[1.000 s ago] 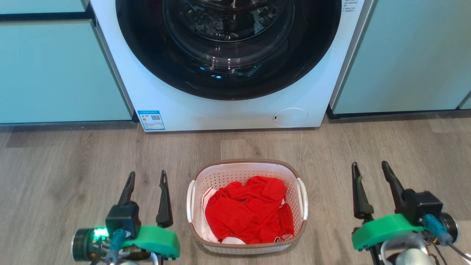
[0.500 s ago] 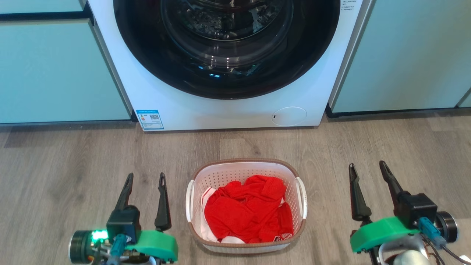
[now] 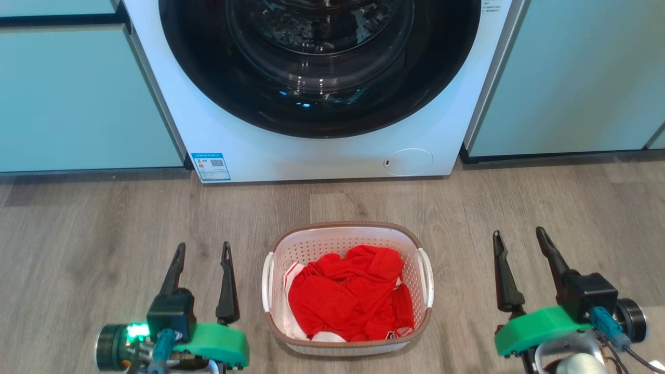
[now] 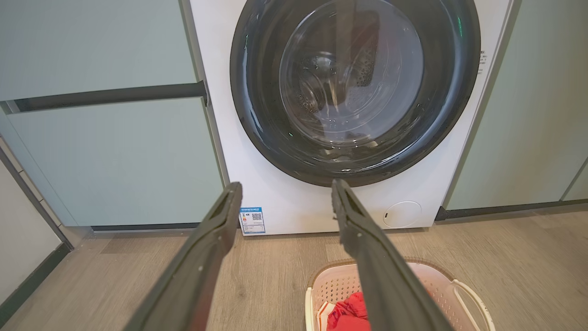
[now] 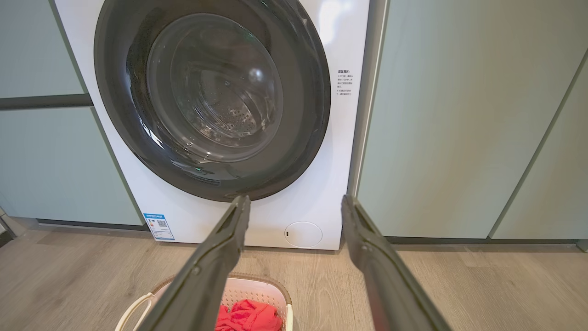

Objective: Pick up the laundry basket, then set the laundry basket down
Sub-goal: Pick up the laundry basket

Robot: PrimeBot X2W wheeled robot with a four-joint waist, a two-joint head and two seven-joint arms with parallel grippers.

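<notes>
The left gripper (image 3: 203,244) at lower left and the right gripper (image 3: 518,231) at lower right are flanking the laundry basket (image 3: 345,226), jaws standing open and empty. The basket is sitting at lower centre on the floor (image 3: 104,218), holding red clothes (image 3: 348,296), before the washing machine (image 3: 322,156). Over 1 second the whole picture is only drifting, so the camera is moving; the pickup is probably not starting yet.

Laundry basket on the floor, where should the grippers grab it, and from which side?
Take the laundry basket by the left handle with the left gripper and the right handle with the right gripper, from outside: both bow out from its walls, and it sits upright.
</notes>
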